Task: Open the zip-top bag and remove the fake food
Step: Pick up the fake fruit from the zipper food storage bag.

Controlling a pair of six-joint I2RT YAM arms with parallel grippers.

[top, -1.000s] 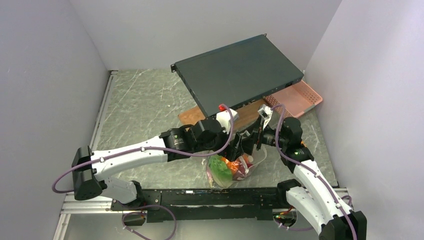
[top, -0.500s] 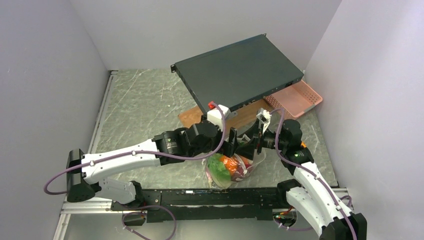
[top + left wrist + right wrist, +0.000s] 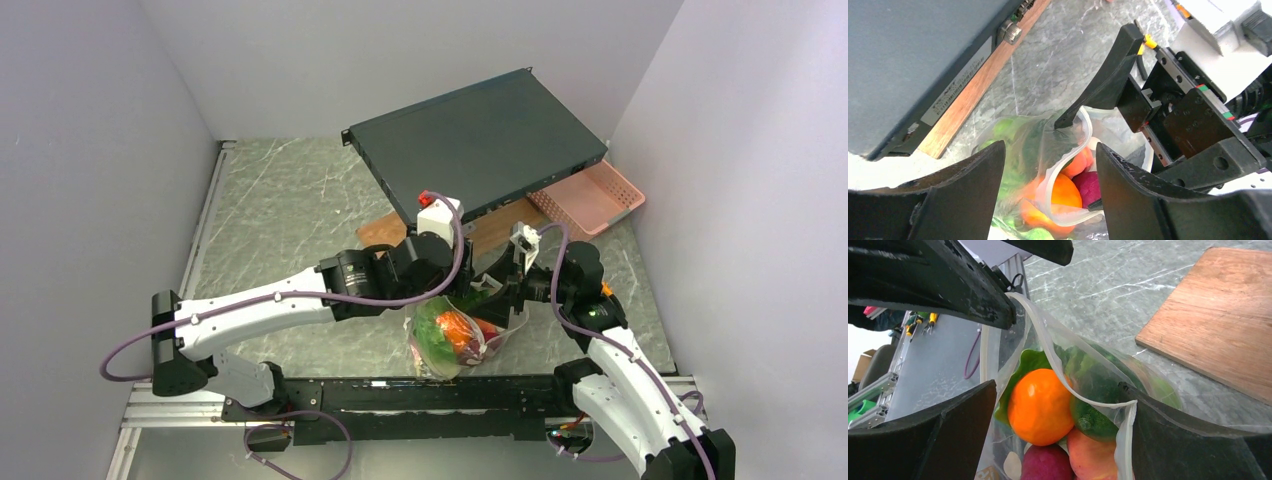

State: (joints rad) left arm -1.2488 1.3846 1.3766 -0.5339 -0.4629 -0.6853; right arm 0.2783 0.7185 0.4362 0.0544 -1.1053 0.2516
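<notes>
The zip-top bag [image 3: 447, 340] stands near the front edge between the two arms, its mouth gaping. Inside lies the fake food: an orange fruit [image 3: 1040, 405], a dark green piece [image 3: 1093, 420], a peach-coloured piece [image 3: 1090, 455] and a purple one [image 3: 1045, 465]. My right gripper [image 3: 1058, 385] is open wide at the mouth, its right finger [image 3: 1188, 440] under the plastic film and its left finger outside the bag wall. My left gripper [image 3: 1049, 150] hovers over the mouth, open, with the pale rim [image 3: 1083, 145] loose between its fingers. In the top view the two grippers meet above the bag.
A dark flat equipment case [image 3: 480, 145] lies tilted at the back, raised above a wooden board [image 3: 385, 232]. A pink lattice basket [image 3: 597, 195] sits at the back right. Grey walls close in on both sides.
My left gripper has swung in over the bag mouth and its jaws have narrowed. The right gripper has moved slightly, and the bag has shifted a little to the left.
</notes>
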